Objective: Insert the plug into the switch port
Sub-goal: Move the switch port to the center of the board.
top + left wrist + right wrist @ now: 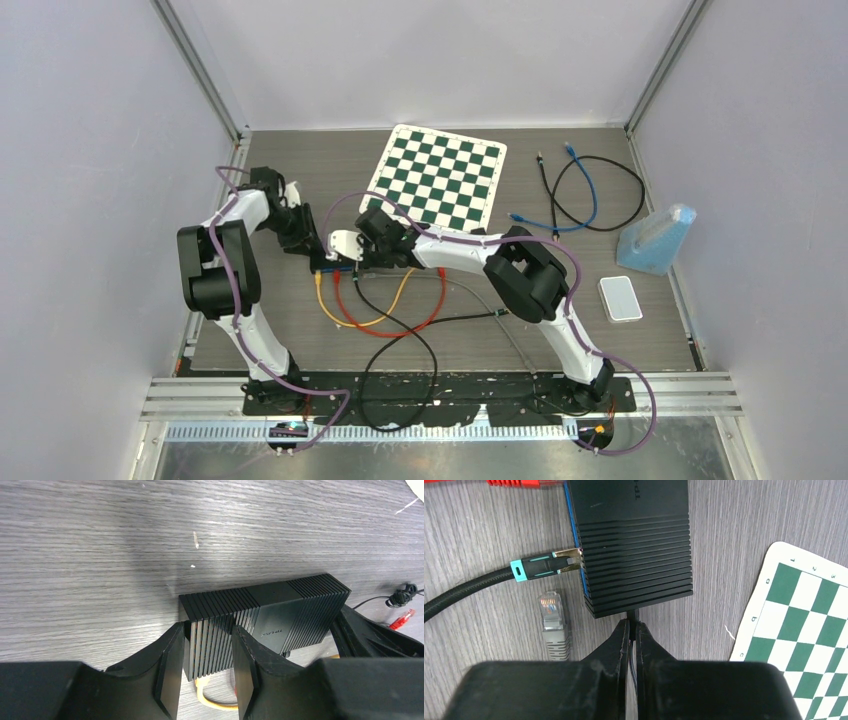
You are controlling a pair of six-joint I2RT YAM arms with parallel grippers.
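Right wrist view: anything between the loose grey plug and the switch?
Only a bare strip of table, seen in the right wrist view; grey plug lies beside the switch, not touching.

I logged: switch [634, 540], black, ribbed; plug [546, 565], teal-collared, on black braided cable [464, 594]; loose connector [553, 625], grey; board [804, 630], green-and-white checks; worktop [724, 540], grey wood grain.

One switch [634, 540]. Behind it, one chessboard [437, 175]. By it, one orange cable [210, 702], one red cable [402, 620], one grey cable [555, 625] and at least one black cable [469, 592]. Well right of it, one blue cable [594, 195], one loose black cable [642, 195], one blue container [655, 240] and one white box [620, 298].
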